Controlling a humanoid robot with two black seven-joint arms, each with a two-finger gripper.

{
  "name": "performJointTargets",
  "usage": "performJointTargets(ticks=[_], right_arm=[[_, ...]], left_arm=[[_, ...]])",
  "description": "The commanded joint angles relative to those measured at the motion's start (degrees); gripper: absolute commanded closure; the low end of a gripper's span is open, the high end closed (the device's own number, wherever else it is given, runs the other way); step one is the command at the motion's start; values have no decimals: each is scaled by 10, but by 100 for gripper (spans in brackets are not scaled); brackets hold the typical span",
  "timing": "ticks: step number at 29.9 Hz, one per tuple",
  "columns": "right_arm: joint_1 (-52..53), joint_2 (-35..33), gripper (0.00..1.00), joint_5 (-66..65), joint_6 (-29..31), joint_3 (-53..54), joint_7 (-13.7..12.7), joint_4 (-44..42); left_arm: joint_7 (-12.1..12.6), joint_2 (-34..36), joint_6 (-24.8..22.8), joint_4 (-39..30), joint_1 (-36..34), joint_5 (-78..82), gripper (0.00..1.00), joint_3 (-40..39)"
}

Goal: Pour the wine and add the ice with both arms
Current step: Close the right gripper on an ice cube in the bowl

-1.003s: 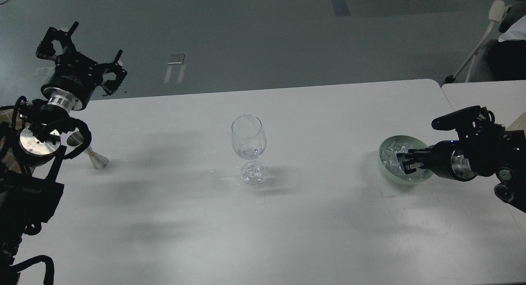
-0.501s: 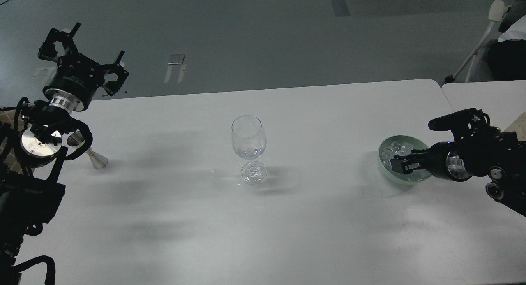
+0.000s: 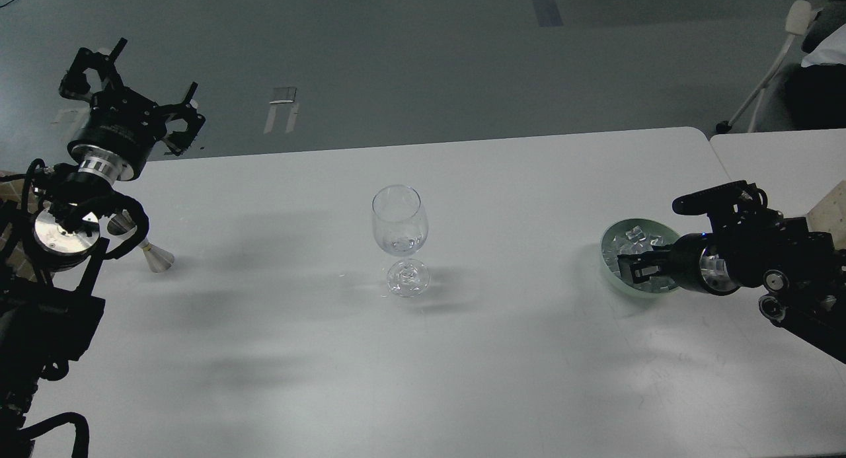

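Note:
A clear wine glass stands upright mid-table with a little clear wine at the bottom of its bowl. A pale green bowl of clear ice cubes sits at the right and looks slightly tilted. My right gripper reaches into it from the right, and its fingers are partly open among the ice. My left gripper is open and empty, raised over the table's far left corner, well away from the glass.
A silver metal jigger lies on the white table beside my left arm. A second table adjoins at the right. A chair stands on the floor beyond the table.
My right gripper has moved left across the bowl, and in the last half second the bowl shifted left with it. My left arm has barely moved.

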Motion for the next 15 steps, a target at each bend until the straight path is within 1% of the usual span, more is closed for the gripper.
performJointTargets(ticks=[1, 2, 3, 5, 7, 15], right_arm=[[1, 1, 60, 2, 0, 0, 0, 0], [1, 1, 60, 2, 0, 0, 0, 0], [0, 1, 68, 2, 0, 0, 1, 1], [0, 2, 79, 2, 0, 0, 1, 4], [0, 1, 84, 3, 0, 0, 1, 6], [0, -11, 85, 5, 0, 3, 1, 12]], left_arm=[[0, 0, 0, 0, -1, 0, 2, 0], [0, 0, 0, 0, -1, 0, 2, 0], [0, 0, 0, 0, -1, 0, 2, 0], [0, 0, 0, 0, -1, 0, 2, 0], [0, 0, 0, 0, -1, 0, 2, 0], [0, 0, 0, 0, -1, 0, 2, 0]])
